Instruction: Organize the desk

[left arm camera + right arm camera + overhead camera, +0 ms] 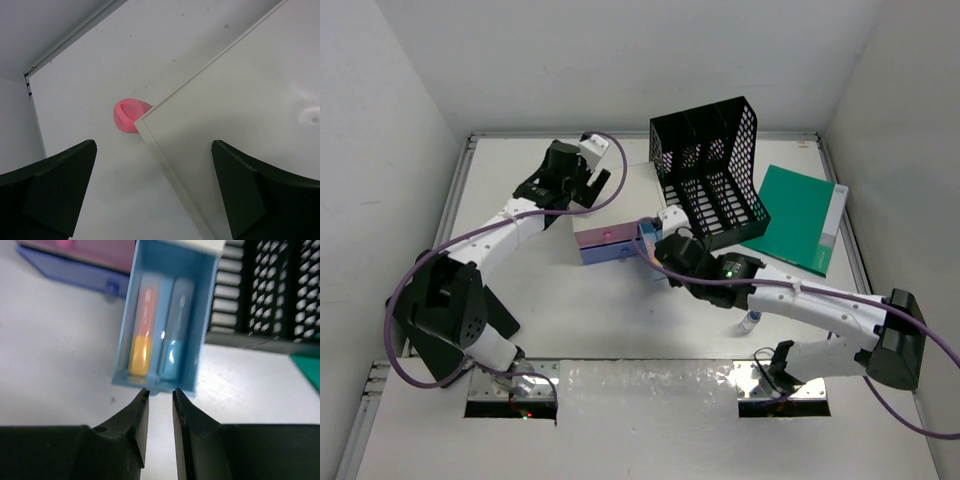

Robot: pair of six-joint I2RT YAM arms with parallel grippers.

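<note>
The white desk (570,320) holds a small cream-topped drawer box (618,205) with a pink drawer (608,235) and a purple one under it. Its blue drawer (167,315) is pulled out and holds an orange-pink pen and a blue pen. My right gripper (160,392) (655,250) is at the drawer's front, its jaws closed to a narrow gap above the small blue knob. My left gripper (155,185) (582,172) hangs wide open and empty above the box's far corner (145,120). A pink object (129,114) lies on the desk, partly under that corner.
A black mesh file organizer (710,170) stands tilted behind the right gripper and also shows in the right wrist view (270,290). A green folder (800,215) lies at the right. A small bottle (750,322) lies near the right arm. Walls close the desk's far and side edges.
</note>
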